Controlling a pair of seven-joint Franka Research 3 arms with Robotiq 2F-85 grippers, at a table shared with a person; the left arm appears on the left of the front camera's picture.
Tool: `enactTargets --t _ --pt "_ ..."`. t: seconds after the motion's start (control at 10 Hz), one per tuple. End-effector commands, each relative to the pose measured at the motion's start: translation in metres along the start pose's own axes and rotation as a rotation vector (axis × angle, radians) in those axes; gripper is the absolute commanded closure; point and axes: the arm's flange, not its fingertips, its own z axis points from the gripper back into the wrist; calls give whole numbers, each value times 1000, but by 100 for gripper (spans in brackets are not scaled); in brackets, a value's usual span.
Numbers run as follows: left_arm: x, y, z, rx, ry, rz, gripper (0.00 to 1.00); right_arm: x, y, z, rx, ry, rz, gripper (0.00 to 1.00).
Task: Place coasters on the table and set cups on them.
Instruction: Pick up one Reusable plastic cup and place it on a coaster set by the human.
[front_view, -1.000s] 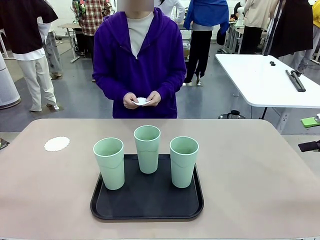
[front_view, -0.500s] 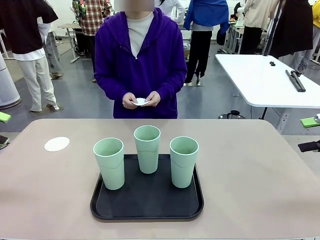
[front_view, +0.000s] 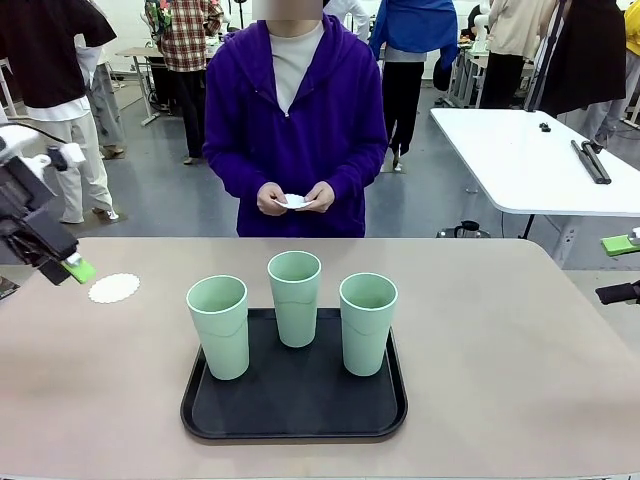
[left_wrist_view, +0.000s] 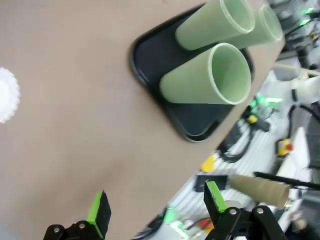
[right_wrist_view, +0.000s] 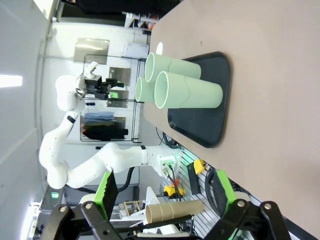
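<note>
On the black tray (front_view: 295, 435) at the middle of the desk (front_view: 500, 350), three cups (front_view: 295, 298) stood upright; one coaster (front_view: 113, 288) lay bare at ten o'clock from them. Your left pincer (left_wrist_view: 156, 200) and right pincer (right_wrist_view: 165, 185) were both wide, empty. The cups looked light, stiff and smooth, so probably grip mid-wall, gently.

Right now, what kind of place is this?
Probably a robot lab, not a home: a white robot arm stands beside the beige table, a white work table stands behind, and cables trail below.
</note>
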Motion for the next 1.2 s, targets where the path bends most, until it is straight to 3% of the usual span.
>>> enactTargets --t 0.0,0.2,0.4,0.5,0.6,1.0,1.1 --pt "6 -3 -16 96 31 -73 0 0 0 0 3 1 0 0" --pt "11 -14 -29 103 133 -147 0 0 0 0 3 1 0 0" --pt "15 -18 -39 148 171 -183 0 0 0 0 3 1 0 0" --pt "8 -21 -39 145 93 -180 0 0 0 0 3 1 0 0" --pt "15 -20 -39 118 154 -180 0 0 0 0 3 1 0 0" --pt "14 -20 -40 112 141 -186 0 0 0 0 3 1 0 0" --pt "12 -9 -45 78 54 -322 0 0 0 0 3 1 0 0"
